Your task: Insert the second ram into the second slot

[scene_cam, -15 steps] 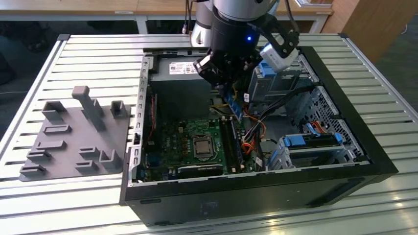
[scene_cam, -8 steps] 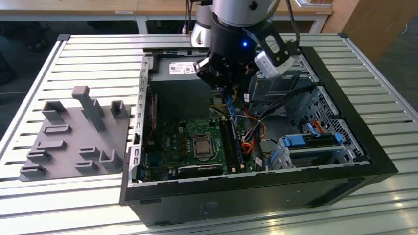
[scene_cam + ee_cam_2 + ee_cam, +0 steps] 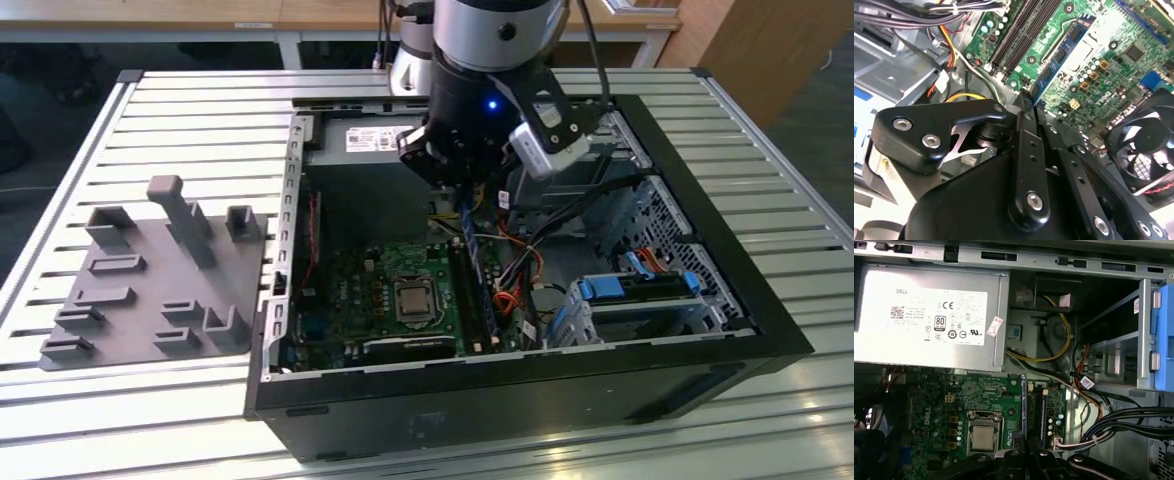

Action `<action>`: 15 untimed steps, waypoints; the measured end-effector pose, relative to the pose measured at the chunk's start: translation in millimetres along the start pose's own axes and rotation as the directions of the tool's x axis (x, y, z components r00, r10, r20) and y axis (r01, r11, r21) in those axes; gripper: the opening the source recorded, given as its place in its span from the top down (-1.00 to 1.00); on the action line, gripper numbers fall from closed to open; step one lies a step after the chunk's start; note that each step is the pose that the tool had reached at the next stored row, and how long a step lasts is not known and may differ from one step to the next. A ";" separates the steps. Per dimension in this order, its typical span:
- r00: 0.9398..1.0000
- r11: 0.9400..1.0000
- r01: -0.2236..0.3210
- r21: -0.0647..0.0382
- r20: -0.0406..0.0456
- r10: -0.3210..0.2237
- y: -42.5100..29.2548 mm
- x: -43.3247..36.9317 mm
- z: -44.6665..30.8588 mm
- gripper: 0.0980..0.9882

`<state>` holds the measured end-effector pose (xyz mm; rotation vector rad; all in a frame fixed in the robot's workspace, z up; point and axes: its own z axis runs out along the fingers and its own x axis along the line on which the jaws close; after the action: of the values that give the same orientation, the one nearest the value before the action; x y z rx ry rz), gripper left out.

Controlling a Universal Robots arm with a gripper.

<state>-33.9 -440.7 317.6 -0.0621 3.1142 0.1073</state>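
While in gripper (image 3: 1026, 100), second ram (image 3: 1059, 57) downward

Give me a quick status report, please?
Gripper shut on memory stick. Stick over motherboard, by the slots. Cables close beside the slots.

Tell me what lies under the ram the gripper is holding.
Under the second ram, clamped in the gripper, is the green motherboard beside its dark memory slots. The ram covers whatever lies directly beneath it.
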 end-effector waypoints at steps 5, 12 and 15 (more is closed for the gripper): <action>1.000 1.000 -0.018 0.001 0.001 0.018 -5.2 0.4 6.3 0.91; 0.997 0.997 -0.073 0.002 0.005 0.073 -8.5 0.7 15.9 0.91; 0.996 0.996 -0.092 0.002 0.006 0.092 -9.2 0.9 23.2 0.91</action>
<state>-33.9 -448.3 293.9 0.0817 3.1108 0.1050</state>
